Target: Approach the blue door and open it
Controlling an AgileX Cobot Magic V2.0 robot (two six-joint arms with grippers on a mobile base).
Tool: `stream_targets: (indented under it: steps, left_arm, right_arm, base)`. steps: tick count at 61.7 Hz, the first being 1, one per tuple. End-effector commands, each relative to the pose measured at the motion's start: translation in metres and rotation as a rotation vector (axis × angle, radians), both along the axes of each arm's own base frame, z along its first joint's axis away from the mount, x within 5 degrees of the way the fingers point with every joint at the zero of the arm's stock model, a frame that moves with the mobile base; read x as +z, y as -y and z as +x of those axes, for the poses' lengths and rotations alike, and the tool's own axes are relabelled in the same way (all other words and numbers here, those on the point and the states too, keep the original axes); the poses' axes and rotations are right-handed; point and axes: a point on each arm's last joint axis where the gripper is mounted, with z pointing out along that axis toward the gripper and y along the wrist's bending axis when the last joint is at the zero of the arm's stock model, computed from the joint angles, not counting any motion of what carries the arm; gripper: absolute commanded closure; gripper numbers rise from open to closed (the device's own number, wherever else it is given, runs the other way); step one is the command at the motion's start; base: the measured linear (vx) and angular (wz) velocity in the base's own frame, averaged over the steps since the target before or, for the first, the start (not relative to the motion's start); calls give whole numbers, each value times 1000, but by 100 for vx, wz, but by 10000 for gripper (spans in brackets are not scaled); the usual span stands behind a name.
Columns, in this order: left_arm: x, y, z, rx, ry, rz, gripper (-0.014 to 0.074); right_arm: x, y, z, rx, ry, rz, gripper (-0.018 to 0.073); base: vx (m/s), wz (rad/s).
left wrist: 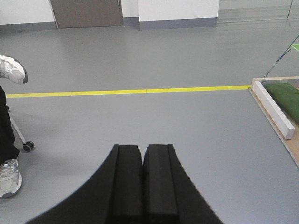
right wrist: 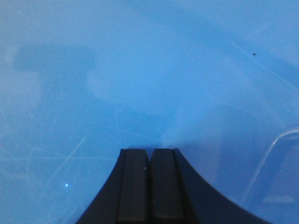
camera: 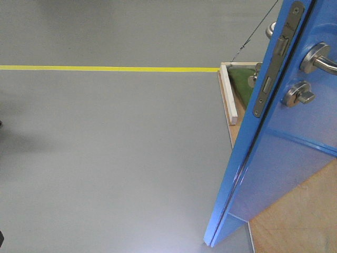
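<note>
Black rubber pads of the right pincer [right wrist: 149,152] are pressed flat together with nothing between them. They point straight at the tall glossy bright-blue door panel [right wrist: 140,70], which fills the whole right wrist view with a scuffed, reflective sheen. I cannot tell whether the tips actually touch the panel.

The left pincer [left wrist: 142,148] is likewise closed on nothing, its two black pads meeting along a thin seam. It hangs over the plain grey floor [left wrist: 140,116], well apart from the door.

From the front, the blue door [camera: 279,158] stands at the right of the view with its narrow edge turned this way. A long metal latch plate [camera: 276,63] runs down that edge. On the face to the right of it sit a silver lever handle [camera: 321,58] and, just below, a round thumb-turn lock [camera: 299,94]. The door's lower corner stands over the grey floor, just left of a pale wooden base board [camera: 300,216].

Past the edge lies a short white bar [camera: 227,95] beside a dark green pad [camera: 242,81]. A thin dark cord [camera: 258,26] slants up from them.

A strip of yellow tape [camera: 105,68] runs across the floor to that corner. At the far left of the left wrist view there are someone's white trainers [left wrist: 11,70] and a small black caster wheel [left wrist: 29,145].
</note>
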Motion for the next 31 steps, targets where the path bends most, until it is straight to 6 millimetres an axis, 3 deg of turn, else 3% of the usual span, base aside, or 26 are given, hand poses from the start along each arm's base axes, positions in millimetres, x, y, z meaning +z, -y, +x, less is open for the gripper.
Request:
stream_targets:
  steps: [1,31]
  left_arm:
    - [20,1,0,-9,137,-1,526]
    - [20,1,0,-9,137,-1,526]
  right_arm:
    - [18,-4,-5,-11,87,21,564]
    - [18,-4,-5,-11,87,21,564]
  base:
    - [3,6]
    - [7,9]
